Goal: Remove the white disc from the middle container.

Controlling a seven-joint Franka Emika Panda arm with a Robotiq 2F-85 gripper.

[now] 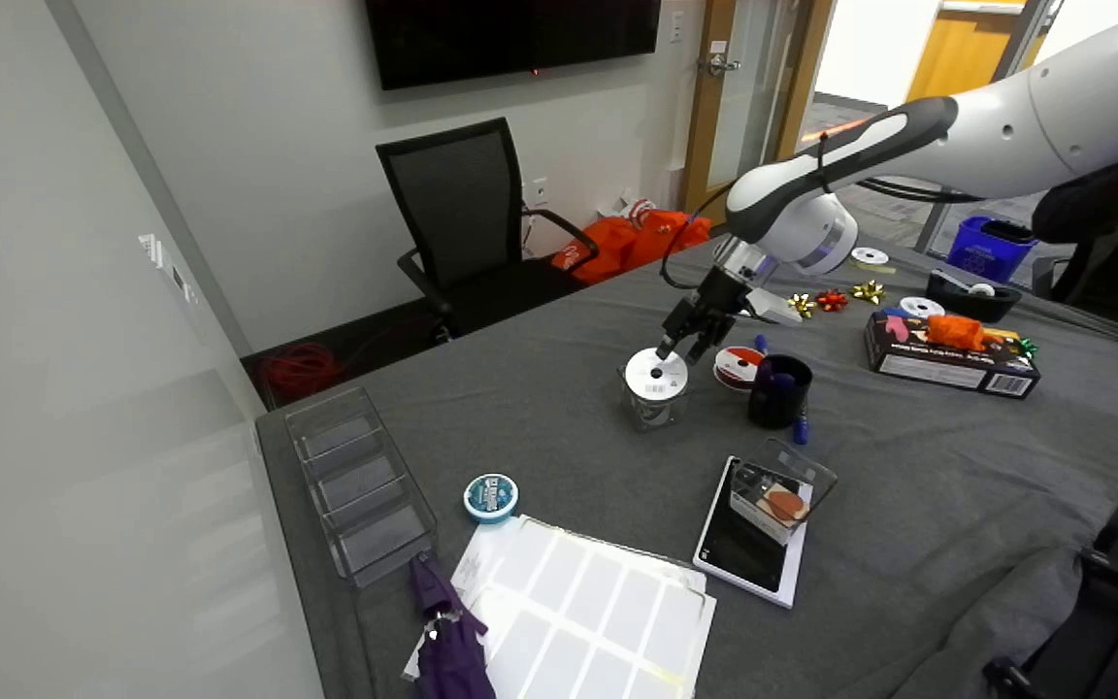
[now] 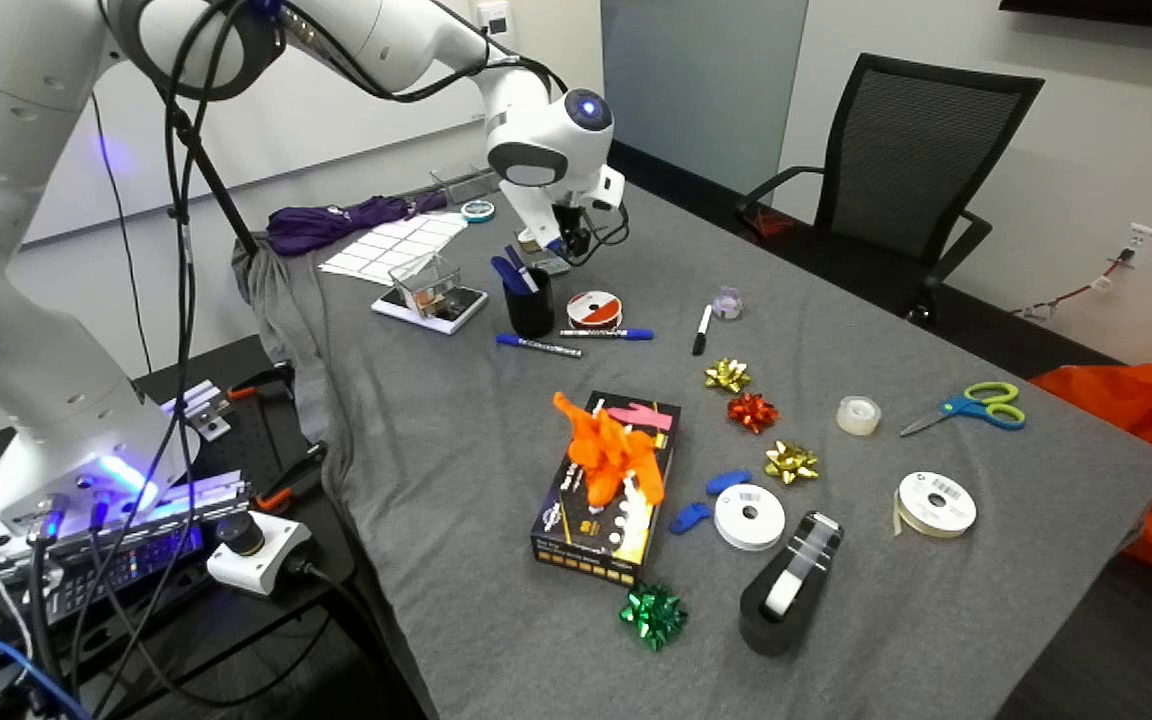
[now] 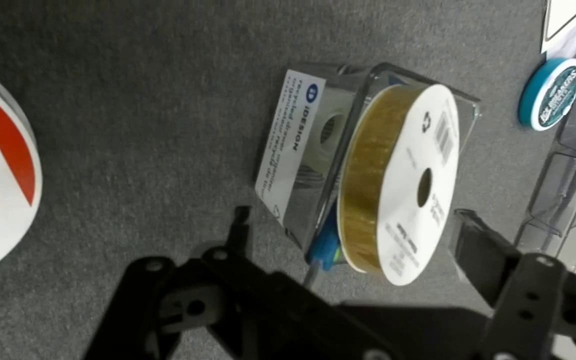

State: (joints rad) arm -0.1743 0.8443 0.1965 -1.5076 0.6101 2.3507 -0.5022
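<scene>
The white disc is the printed white face of a spool of gold ribbon. It sits tilted in the mouth of the middle container, a small see-through box with a white label. The disc and the container also show in an exterior view. Blue-handled scissors and a pale roll are in the container too. My gripper is open and empty, with one finger on each side of the spool's near end and apart from it. In an exterior view the gripper is right at the disc's edge.
A red-and-white spool and a black cup with pens stand close beside. A blue-rimmed tin, a clear divided tray, a tablet with a clear box and a black box lie around the table.
</scene>
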